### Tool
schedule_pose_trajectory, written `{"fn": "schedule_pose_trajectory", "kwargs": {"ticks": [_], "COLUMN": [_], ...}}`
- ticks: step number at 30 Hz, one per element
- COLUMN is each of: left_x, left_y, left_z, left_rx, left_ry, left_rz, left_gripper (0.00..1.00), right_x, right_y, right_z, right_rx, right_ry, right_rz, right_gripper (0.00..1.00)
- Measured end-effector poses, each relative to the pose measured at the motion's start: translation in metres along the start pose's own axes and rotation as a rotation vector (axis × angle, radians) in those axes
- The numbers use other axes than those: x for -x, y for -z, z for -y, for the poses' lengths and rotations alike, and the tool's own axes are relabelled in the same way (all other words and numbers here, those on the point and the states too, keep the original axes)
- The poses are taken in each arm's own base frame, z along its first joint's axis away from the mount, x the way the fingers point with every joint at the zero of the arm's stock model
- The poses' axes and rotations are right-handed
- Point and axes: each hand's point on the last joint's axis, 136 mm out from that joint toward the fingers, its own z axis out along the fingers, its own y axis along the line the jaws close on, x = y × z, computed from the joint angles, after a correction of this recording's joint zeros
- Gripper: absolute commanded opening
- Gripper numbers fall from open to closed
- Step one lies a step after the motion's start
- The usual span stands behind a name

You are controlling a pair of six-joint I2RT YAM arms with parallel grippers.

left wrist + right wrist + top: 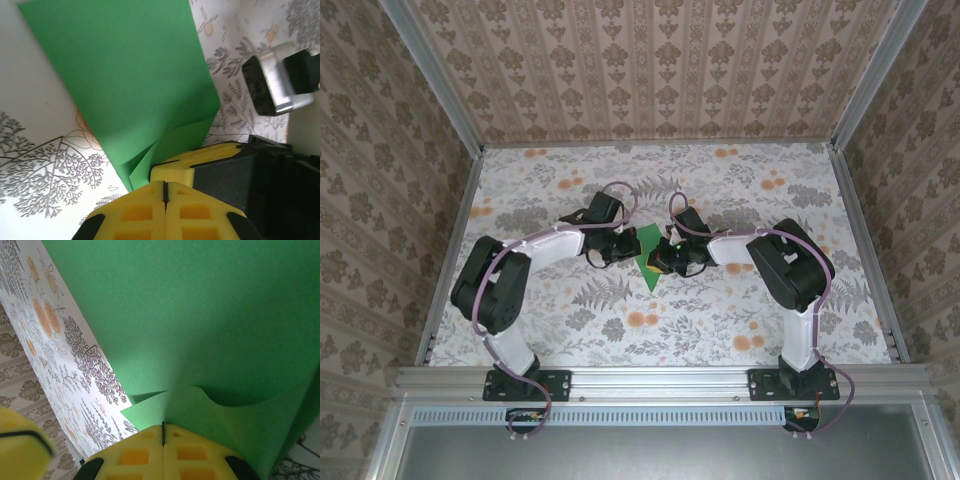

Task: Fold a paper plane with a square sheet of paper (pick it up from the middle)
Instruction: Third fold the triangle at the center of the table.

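Green sheet (647, 259) sat at mid-table betw. the two grippers, partly folded, one layer creased over another. L gripper (609, 250) was to its left. In the L wrist cam its yellow fingers (145, 210) were pressed together w/ the sheet (125, 75) beyond the tips. R gripper (667, 257) came in from the right, clamped tight (seam barely visible) on a curled flap of the sheet (200, 315). Floral table (740, 200) lay underneath.

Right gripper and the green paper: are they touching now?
Touching. In the right wrist view, a flap of the green paper runs into the closed seam of the right gripper, no gap.
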Motion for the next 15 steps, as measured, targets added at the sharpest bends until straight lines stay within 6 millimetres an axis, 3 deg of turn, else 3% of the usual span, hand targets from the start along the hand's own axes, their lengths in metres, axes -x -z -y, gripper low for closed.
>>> {"fn": "schedule_pose_trajectory", "kwargs": {"ticks": [7, 15], "left_x": [-0.009, -0.01], "left_y": [-0.022, -0.023], "left_z": [-0.002, -0.002], "left_rx": [0.02, 0.032], "left_ry": [-0.001, 0.0], "left_rz": [-0.054, -0.063], "left_gripper": [0.0, 0.0], "right_x": [0.0, 0.0], "right_y": [0.0, 0.0], "right_z": [0.0, 0.0], "right_rx": [0.0, 0.0], "right_ry": [0.0, 0.003], "right_rz": [0.0, -0.001], "right_gripper": [0.0, 0.0]}}
